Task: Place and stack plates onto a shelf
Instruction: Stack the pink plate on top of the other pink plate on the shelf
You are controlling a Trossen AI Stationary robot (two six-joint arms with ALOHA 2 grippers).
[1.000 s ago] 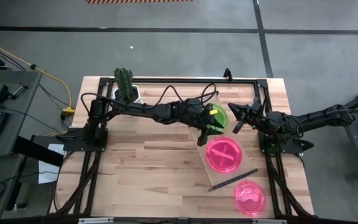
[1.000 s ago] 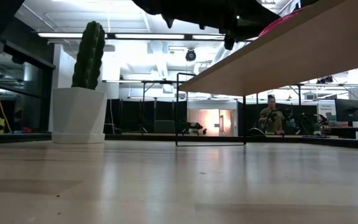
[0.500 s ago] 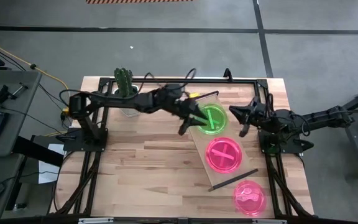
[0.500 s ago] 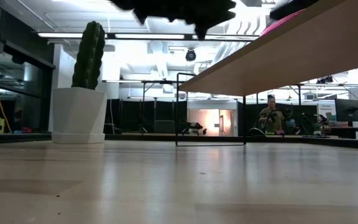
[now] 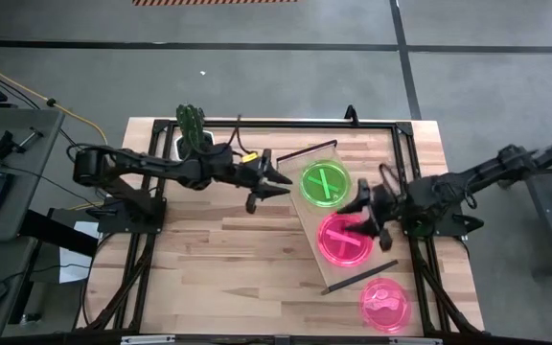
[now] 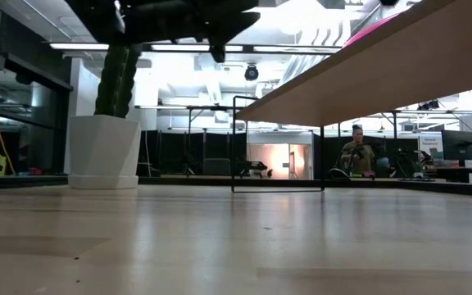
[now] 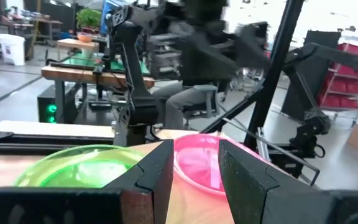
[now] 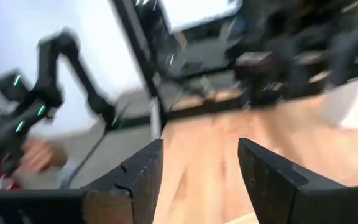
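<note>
The shelf (image 5: 307, 213), a light-wood plank with black end rails, stands raised above the table and runs slantwise at centre right. A green plate (image 5: 325, 182) lies flat on its far end, with a pink plate (image 5: 341, 240) beside it on the plank. Another pink plate (image 5: 384, 304) lies on the tabletop near the front right. My left gripper (image 5: 268, 190) hangs open to the left of the green plate, nothing between its fingers (image 7: 160, 177). My right gripper (image 5: 361, 218) is open over the right rim of the shelf's pink plate.
A cactus in a white pot (image 5: 195, 139) stands at the far left, behind my left arm. A black frame (image 5: 372, 123) runs along the far edge and both sides of the table. Bare wood lies at the front left.
My left gripper has drawn back from over the green plate toward the table's left, and the plate stays flat on the shelf's far end. My right gripper has swung from beside the green plate toward the near edge, over the shelf's pink plate, and has opened.
</note>
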